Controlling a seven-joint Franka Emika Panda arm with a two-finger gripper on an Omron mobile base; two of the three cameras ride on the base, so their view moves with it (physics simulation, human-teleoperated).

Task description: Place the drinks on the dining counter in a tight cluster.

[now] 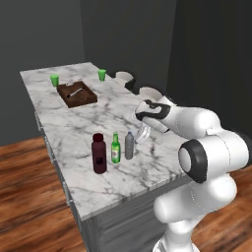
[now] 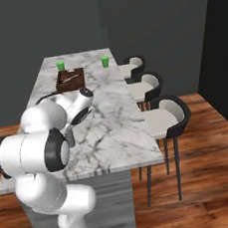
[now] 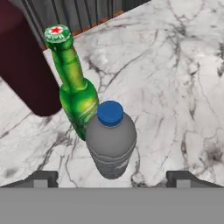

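- Fingers (image 3: 112, 177) spread wide, holding nothing, one tip either side of the grey bottle (image 3: 111, 142), which has a blue cap.
- Three bottles clustered near the marble bench's (image 1: 74, 123) front edge: grey, green bottle (image 3: 74, 87) with a red star on its cap, maroon bottle (image 1: 99, 153); label writing unreadable.
- Farther back: one brown tray (image 1: 77, 94), two green cups (image 1: 54, 79).
- Three chairs (image 2: 169, 117) alongside.

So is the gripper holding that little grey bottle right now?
No: the gripper is open, its fingertips standing wide apart on either side of the grey bottle without touching it.
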